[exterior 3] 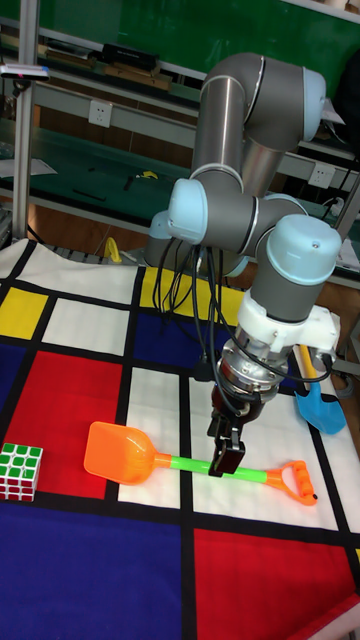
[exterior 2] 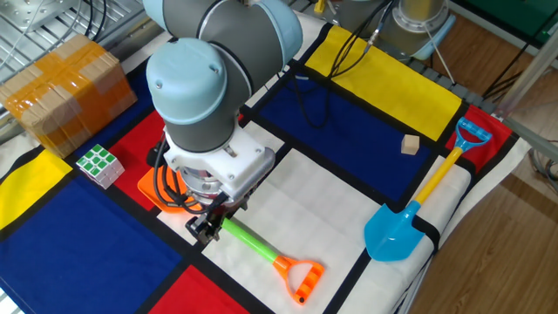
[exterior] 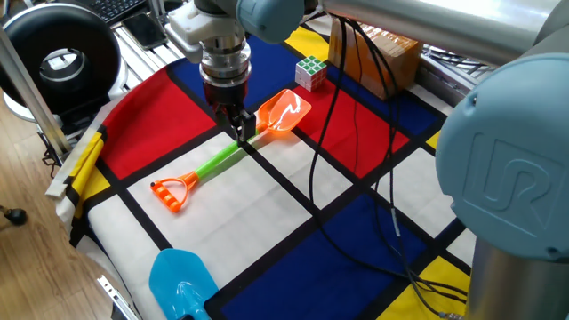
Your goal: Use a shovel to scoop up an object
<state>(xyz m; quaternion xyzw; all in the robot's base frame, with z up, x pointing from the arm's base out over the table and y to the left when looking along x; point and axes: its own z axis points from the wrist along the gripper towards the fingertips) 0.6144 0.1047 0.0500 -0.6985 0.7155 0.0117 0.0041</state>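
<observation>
The shovel lies flat on the mat, with its orange blade (exterior: 284,111), lime-green shaft (exterior: 218,163) and orange D-handle (exterior: 172,192). My gripper (exterior: 241,135) points straight down onto the shaft just behind the blade, its fingers open above it. In the tall fixed view the gripper (exterior 3: 224,458) hovers above the shaft (exterior 3: 190,465) between blade (exterior 3: 112,449) and handle (exterior 3: 299,481). The object, a small cube (exterior: 310,71) with green and white faces, stands beyond the blade tip, apart from it. The cube (exterior 2: 98,165) also shows in the other fixed view, where the arm hides most of the blade (exterior 2: 155,186).
A brown cardboard box (exterior: 378,52) stands just behind the cube. A light-blue shovel (exterior 2: 403,228) lies near the mat's edge, with a small wooden block (exterior 2: 410,145) near it. Black cables (exterior: 324,169) hang from the arm over the mat.
</observation>
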